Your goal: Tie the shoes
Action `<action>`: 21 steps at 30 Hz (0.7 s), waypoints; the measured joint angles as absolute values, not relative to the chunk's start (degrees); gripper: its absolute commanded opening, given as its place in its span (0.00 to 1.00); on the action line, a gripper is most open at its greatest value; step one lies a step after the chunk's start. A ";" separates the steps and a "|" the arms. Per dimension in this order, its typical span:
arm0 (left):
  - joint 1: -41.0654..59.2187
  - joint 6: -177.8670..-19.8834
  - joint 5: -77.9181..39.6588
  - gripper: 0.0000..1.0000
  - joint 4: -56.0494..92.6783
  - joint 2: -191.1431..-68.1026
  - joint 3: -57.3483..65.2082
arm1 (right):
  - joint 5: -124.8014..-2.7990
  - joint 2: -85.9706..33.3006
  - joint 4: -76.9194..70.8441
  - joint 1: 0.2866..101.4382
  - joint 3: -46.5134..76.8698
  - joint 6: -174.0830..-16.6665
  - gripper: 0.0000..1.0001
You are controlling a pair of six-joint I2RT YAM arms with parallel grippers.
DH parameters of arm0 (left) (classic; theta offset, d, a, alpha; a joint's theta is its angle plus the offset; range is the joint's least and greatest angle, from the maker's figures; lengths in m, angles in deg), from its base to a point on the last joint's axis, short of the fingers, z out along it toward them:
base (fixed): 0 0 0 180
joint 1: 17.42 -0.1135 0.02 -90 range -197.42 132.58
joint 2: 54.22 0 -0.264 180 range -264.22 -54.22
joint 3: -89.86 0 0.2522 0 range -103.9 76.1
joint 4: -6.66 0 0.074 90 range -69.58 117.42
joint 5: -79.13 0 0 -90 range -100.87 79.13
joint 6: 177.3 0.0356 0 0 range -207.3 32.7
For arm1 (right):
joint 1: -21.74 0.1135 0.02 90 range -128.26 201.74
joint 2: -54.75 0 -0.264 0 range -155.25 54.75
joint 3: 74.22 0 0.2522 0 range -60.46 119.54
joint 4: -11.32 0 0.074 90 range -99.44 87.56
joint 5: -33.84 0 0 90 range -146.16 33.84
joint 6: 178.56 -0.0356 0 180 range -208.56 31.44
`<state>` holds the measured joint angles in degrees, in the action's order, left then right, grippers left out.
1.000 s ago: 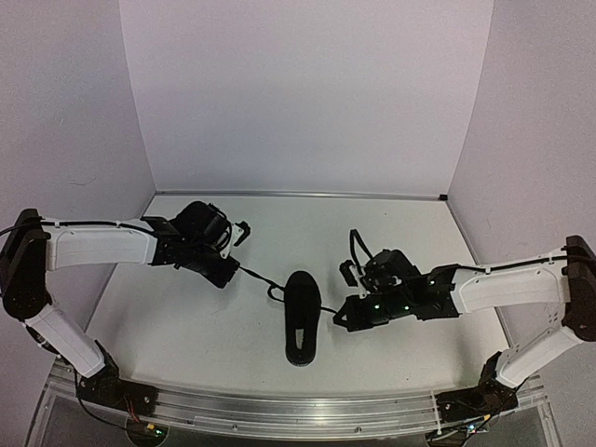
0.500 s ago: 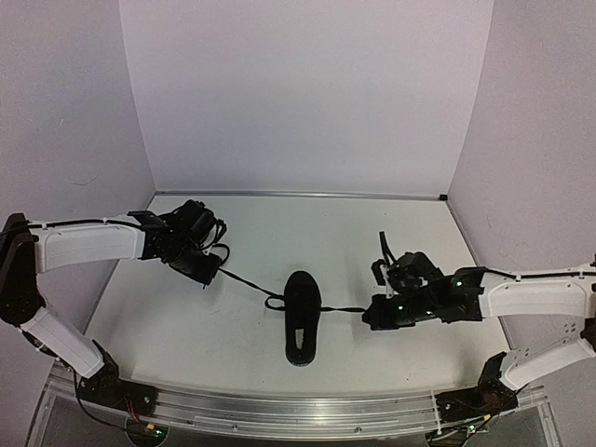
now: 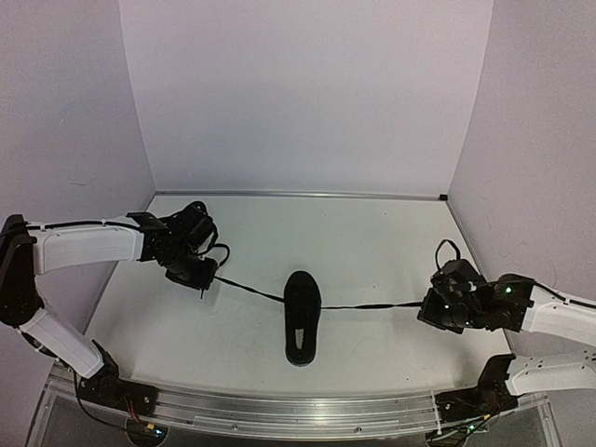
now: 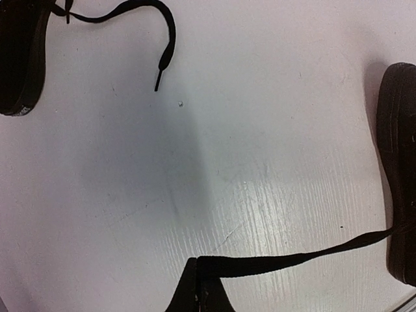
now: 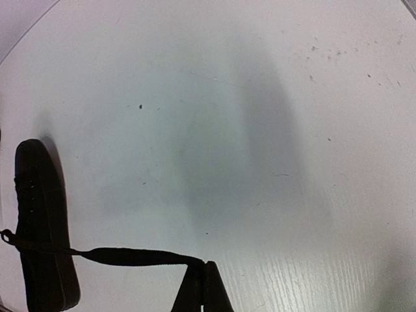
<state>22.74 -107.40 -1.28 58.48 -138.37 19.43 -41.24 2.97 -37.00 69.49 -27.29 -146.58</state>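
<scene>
Black shoe (image 3: 301, 317), black laces (image 3: 372, 305); white table (image 3: 372, 237)

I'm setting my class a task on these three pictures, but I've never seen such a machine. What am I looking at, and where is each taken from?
Two robot arms are bolted to a white table. The wide picture comes from a fixed camera above; the other two from a camera on each wrist. A black shoe lies in the middle. The left gripper pinches one lace end, the right gripper the other lace end, both stretched sideways. The left wrist picture also shows a second shoe, its lace loose.
</scene>
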 measured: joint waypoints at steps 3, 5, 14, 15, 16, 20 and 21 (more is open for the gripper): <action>22.74 -109.83 -1.25 0.00 59.38 -138.38 19.98 | -39.62 4.62 -40.32 69.49 -28.08 -149.95 0.00; 22.74 -111.54 -1.24 0.00 60.26 -138.36 20.70 | -38.40 6.42 -42.76 69.48 -28.47 -152.04 0.00; 22.72 -116.11 -1.75 0.00 63.45 -138.46 22.62 | -33.91 10.53 -51.06 69.48 -28.66 -159.88 0.00; 22.72 -116.29 -1.86 0.00 63.47 -138.61 22.65 | -33.58 10.67 -51.67 69.48 -28.71 -160.65 0.00; 22.72 -116.44 -2.02 0.00 63.47 -138.84 22.68 | -33.25 10.82 -52.33 69.48 -28.75 -161.50 0.00; 22.70 -116.96 -3.17 0.00 63.44 -140.49 22.72 | -31.77 11.68 -54.14 69.48 -29.12 -164.65 0.00; 22.70 -117.05 -3.48 0.00 63.44 -140.98 22.75 | -31.32 11.76 -54.49 69.48 -29.15 -165.26 0.00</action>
